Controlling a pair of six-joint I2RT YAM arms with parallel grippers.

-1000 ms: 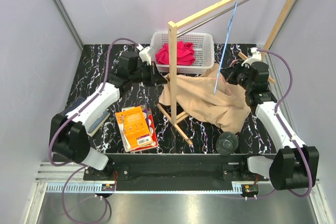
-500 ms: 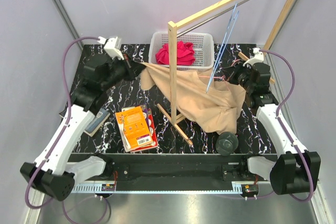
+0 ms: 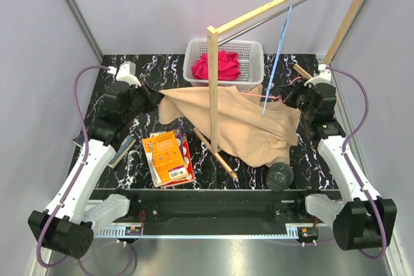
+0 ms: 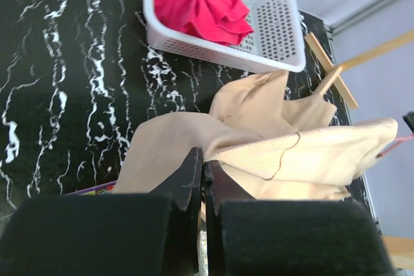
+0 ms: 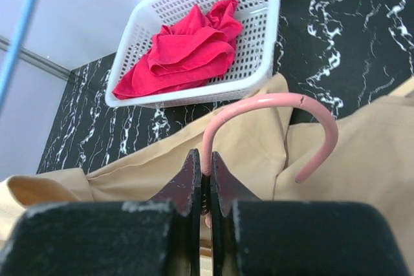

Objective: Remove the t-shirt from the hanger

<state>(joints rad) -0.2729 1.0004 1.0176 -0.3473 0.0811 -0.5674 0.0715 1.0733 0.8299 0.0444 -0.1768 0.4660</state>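
Closest to the arm bases, a black round object (image 3: 281, 176) sits on the marbled tabletop (image 3: 162, 68), just at the lower hem of the cloth. To the left lies an orange packet (image 3: 169, 158), and beside it a dark flat thing is partly hidden under the left arm.

Across the middle, the beige t-shirt (image 3: 249, 130) is spread out and pulled from both sides. It drapes around the foot of a wooden rack's upright post (image 3: 212, 82). Its left corner is drawn out to a point where the left claw (image 4: 203, 163) is pinched together on the fabric's edge.

On the right, the right claw (image 5: 202, 159) is clamped on the stem of the pink hanger (image 5: 272, 100). The hook curves up and over, clear of the cloth, while one arm of the hanger shows outside the shirt and the rest is hidden, so I can't see how it sits inside. A thin blue rod (image 3: 277, 63) hangs down from the rack's rail near that claw.

At the far edge stands a white mesh basket (image 3: 255, 63) with a crumpled red cloth (image 3: 217, 66) inside. The shirt's upper edge lies just in front of it.
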